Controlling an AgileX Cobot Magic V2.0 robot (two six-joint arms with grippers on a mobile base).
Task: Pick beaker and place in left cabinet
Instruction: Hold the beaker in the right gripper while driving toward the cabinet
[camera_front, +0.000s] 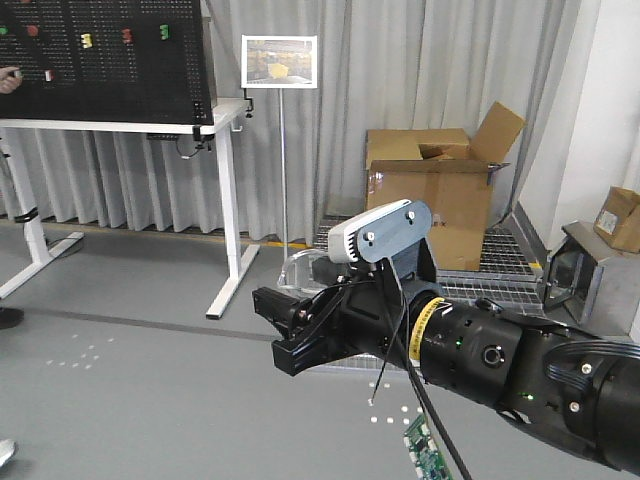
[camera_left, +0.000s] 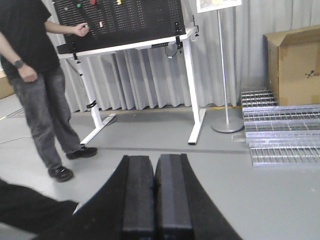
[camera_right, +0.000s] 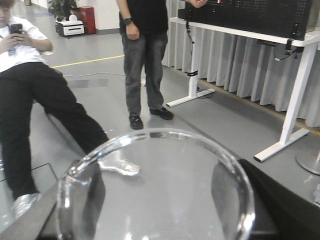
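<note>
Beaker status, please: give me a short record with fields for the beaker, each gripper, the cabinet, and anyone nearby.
beaker: clear glass, held in the air between the right gripper's fingers
right gripper: shut on beaker
left gripper: shut, nothing between the pads
cabinet: not in any view
people: man standing at the pegboard; another person seated with a phone

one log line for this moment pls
right hand: shut on small clear glass beaker | left hand: shut, empty | left cabinet: not in view
</note>
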